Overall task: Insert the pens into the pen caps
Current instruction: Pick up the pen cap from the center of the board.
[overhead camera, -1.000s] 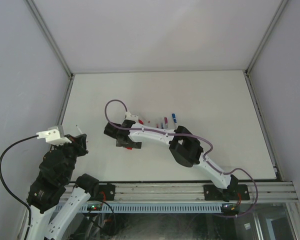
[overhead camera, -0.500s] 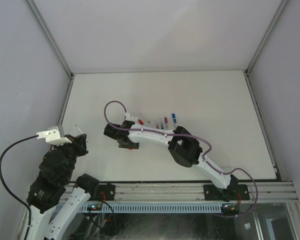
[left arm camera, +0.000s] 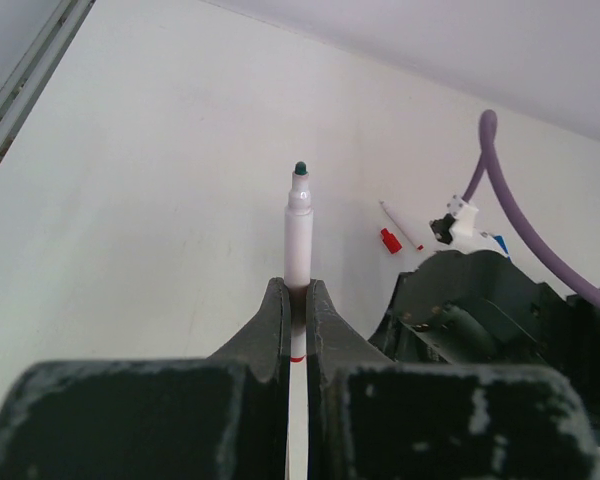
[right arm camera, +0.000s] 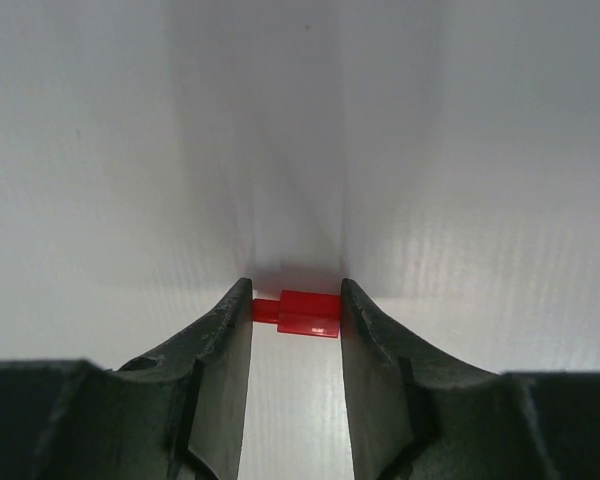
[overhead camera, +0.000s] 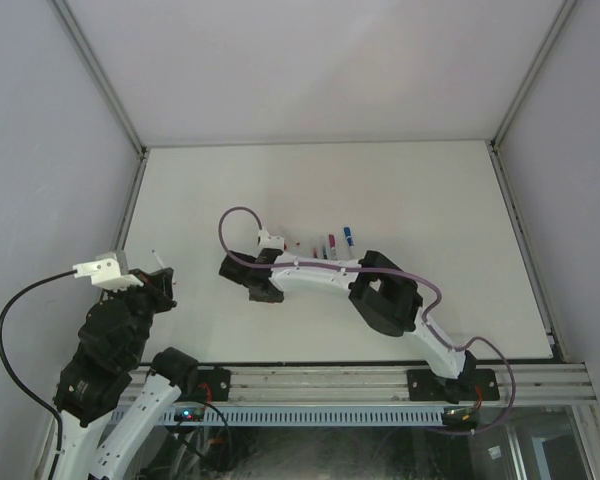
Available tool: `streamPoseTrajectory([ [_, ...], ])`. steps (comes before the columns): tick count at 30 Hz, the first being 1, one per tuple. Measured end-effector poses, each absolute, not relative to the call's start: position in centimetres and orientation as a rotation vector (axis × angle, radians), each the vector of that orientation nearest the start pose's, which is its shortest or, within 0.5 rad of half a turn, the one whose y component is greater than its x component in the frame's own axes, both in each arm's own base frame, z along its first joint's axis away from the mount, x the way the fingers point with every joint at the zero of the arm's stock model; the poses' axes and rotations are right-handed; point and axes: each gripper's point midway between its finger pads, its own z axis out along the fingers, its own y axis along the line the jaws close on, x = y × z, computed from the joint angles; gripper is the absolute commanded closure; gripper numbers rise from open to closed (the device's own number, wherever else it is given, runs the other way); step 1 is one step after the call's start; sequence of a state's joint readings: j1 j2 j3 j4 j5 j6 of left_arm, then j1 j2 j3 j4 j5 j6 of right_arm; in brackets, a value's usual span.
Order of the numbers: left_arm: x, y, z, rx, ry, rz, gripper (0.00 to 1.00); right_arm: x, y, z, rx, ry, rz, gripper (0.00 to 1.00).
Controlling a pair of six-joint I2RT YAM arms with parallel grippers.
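My left gripper [left arm camera: 298, 290] is shut on a white pen [left arm camera: 299, 235] with a dark uncapped tip, held up above the table's left side [overhead camera: 160, 270]. Down on the table left of centre, my right gripper [right arm camera: 296, 300] has a red pen cap [right arm camera: 310, 312] lying crosswise between its fingertips, touching both. From above, that gripper [overhead camera: 265, 295] hides the cap. Behind it lie several more pens [overhead camera: 330, 244] with blue and magenta ends. Seen from the left wrist, a thin pen [left arm camera: 401, 226] and a red cap [left arm camera: 388, 240] lie beside the right arm.
The right arm's purple cable [overhead camera: 235, 215] loops above its wrist. Grey walls [overhead camera: 70, 140] close the table on three sides, with a metal rail [overhead camera: 380, 385] along the near edge. The white table [overhead camera: 430, 200] stretches back and right.
The right gripper's jaws have narrowed onto the red cap, and the arm has shifted slightly right. The left arm holds still with its pen.
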State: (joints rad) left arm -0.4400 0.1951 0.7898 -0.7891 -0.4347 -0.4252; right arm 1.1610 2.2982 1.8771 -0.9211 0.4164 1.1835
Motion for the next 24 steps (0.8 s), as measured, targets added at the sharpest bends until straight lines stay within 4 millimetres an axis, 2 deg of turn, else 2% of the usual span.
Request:
streamPoseTrajectory([
  [3, 16.9, -1.5, 26.8, -0.301, 1.727, -0.249, 1.0, 22.1, 41.9, 1.9, 0.07, 2.668, 0.086, 1.0],
  [9, 16.9, -1.5, 26.8, -0.301, 1.727, -0.249, 1.0, 22.5, 40.7, 3.1, -0.033, 2.649, 0.165, 1.0],
  [12, 16.9, -1.5, 26.8, -0.301, 1.727, -0.25, 1.0, 22.4, 40.3, 3.9, -0.168, 2.62, 0.219, 1.0],
  [18, 16.9, -1.5, 26.8, -0.3, 1.727, -0.249, 1.0, 21.6, 38.2, 4.6, -0.535, 2.523, 0.237, 1.0],
  [24, 16.9, -1.5, 26.8, -0.3, 1.727, -0.25, 1.0, 20.0, 35.6, 3.7, -0.976, 2.409, 0.203, 1.0],
])
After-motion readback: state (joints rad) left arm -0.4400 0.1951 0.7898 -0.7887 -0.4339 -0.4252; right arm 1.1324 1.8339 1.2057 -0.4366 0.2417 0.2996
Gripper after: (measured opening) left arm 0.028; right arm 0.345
